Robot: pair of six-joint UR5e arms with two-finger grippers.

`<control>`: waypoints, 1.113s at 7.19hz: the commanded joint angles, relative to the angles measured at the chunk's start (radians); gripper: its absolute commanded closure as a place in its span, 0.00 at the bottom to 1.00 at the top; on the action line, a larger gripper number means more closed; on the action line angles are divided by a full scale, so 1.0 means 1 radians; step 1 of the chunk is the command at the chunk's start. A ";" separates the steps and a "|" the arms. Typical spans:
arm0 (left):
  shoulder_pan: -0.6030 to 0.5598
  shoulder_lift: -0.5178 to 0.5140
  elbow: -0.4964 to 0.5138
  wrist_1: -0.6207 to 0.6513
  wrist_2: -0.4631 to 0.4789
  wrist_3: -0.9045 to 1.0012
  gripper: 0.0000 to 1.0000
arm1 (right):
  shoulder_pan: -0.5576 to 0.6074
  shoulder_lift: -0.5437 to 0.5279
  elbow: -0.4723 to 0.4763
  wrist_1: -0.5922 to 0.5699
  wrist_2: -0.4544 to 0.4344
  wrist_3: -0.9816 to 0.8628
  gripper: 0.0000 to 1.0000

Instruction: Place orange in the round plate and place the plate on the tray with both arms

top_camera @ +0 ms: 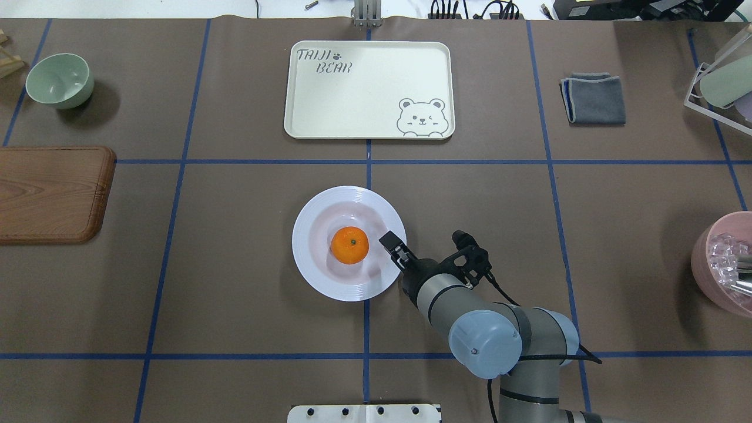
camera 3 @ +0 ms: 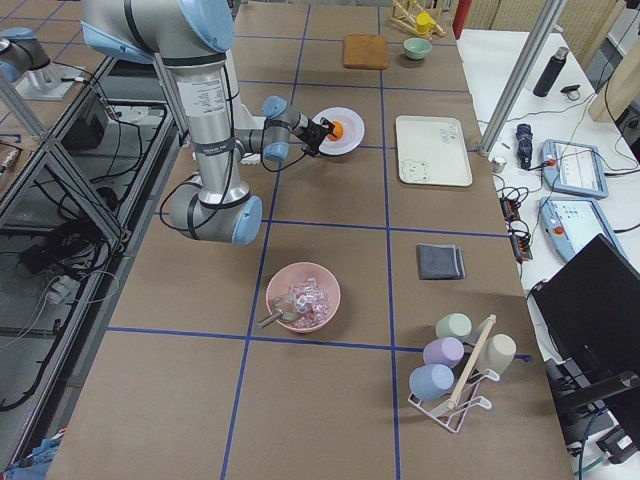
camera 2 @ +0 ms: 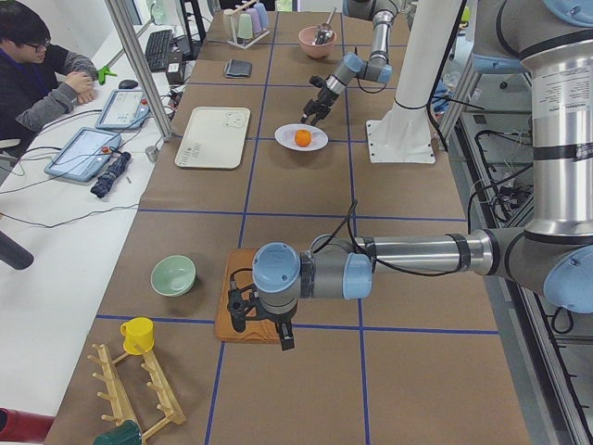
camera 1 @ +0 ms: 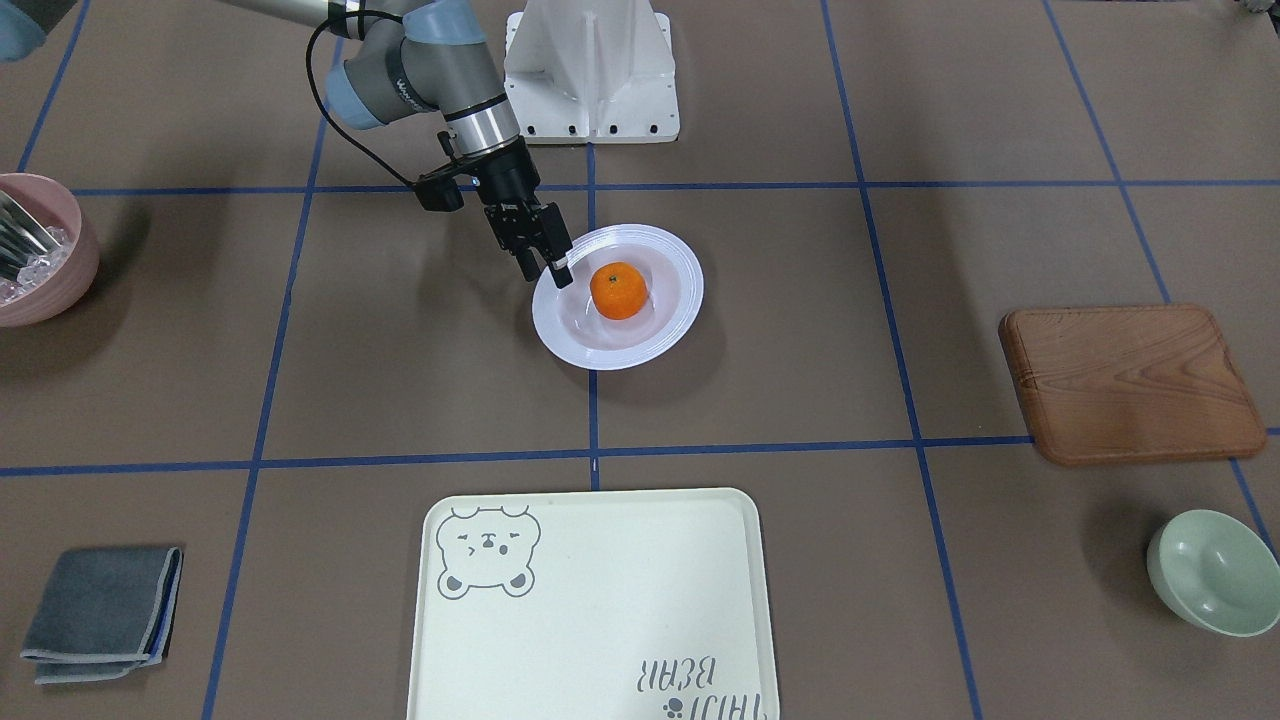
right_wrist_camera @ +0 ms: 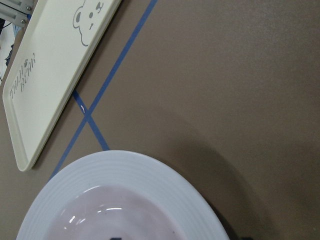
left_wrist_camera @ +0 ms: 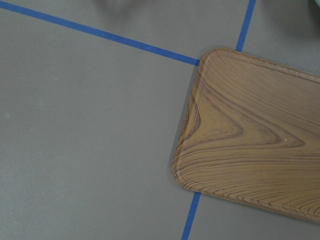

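Observation:
The orange (camera 1: 617, 290) lies in the middle of the round plate (camera 1: 660, 335), which is white and sits mid-table. My right gripper (camera 1: 548, 268) is at the plate's rim on the robot's side, still mostly open. From overhead the right gripper (top_camera: 392, 244) sits just right of the orange (top_camera: 349, 245). The tray (camera 1: 600, 600) with its bear drawing lies bare on the far side of the plate. My left gripper (camera 2: 269, 324) hangs over the near edge of the wooden board; it is wide open.
A brown wooden board (top_camera: 50, 194) and a pale green bowl (top_camera: 60, 79) are on the robot's left. A folded grey cloth (top_camera: 593, 98), a pink bowl (top_camera: 722, 264) and a cup rack (camera 3: 460, 370) are on its right. A person (camera 2: 37, 74) sits beyond the table.

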 commanded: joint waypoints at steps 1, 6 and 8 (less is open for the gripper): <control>0.000 -0.001 0.002 -0.002 -0.002 -0.001 0.02 | 0.012 -0.001 0.065 0.000 0.011 -0.014 0.19; 0.002 0.001 0.005 -0.005 -0.002 -0.003 0.02 | 0.010 -0.058 0.065 -0.014 0.042 -0.042 0.14; 0.002 0.002 0.007 -0.005 -0.002 -0.002 0.02 | 0.004 -0.017 0.031 -0.037 0.038 -0.037 0.14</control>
